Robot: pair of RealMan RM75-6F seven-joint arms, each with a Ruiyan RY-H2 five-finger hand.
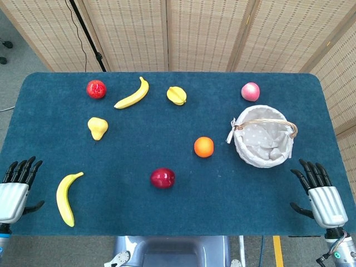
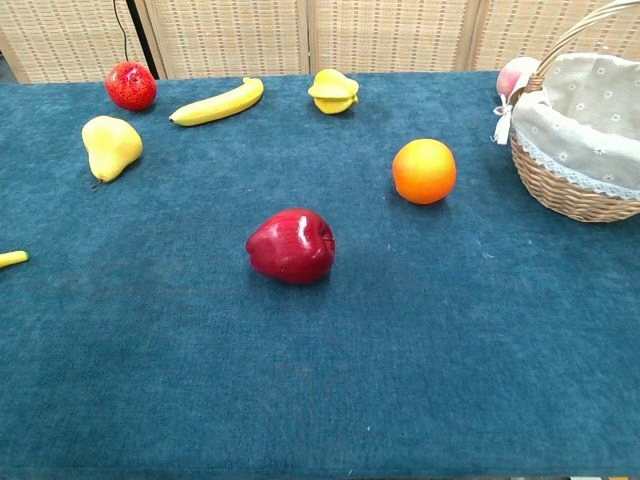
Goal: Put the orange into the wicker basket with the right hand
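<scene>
The orange (image 1: 204,147) (image 2: 424,171) lies on the blue cloth a little right of the table's middle. Just to its right stands the wicker basket (image 1: 285,153) (image 2: 570,195), lined with white cloth and with nothing in it. My right hand (image 1: 318,192) hovers at the table's front right corner, below the basket, fingers spread and holding nothing. At the front left edge my left hand (image 1: 15,188) is likewise open and empty. Neither hand shows in the chest view.
A dark red apple (image 1: 162,178) lies in front of the orange. A pink peach (image 1: 250,91) sits behind the basket. Further left are a star fruit (image 1: 176,95), a banana (image 1: 133,94), a red fruit (image 1: 95,89), a pear (image 1: 97,128) and a second banana (image 1: 65,197).
</scene>
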